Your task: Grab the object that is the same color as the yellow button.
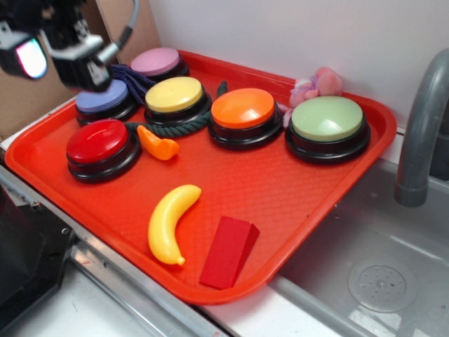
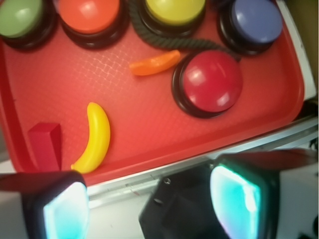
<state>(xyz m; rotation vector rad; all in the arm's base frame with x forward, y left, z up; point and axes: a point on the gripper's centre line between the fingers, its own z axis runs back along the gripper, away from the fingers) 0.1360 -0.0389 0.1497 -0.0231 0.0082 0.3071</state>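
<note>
Near the front edge of the red tray (image 1: 330, 203), the yellow banana (image 1: 170, 221) lies flat and untouched, with the red wedge block (image 1: 229, 251) just beside it. I see my claw (image 1: 59, 49) hanging high by the tray's front left edge, its pads (image 2: 67, 211) spread wide and holding nothing. The yellow button (image 1: 175, 96) sits in the back row, matching the banana's colour. As I judge it, nothing is grabbed yet: I must move over the tray, descend and close on the banana.
</note>
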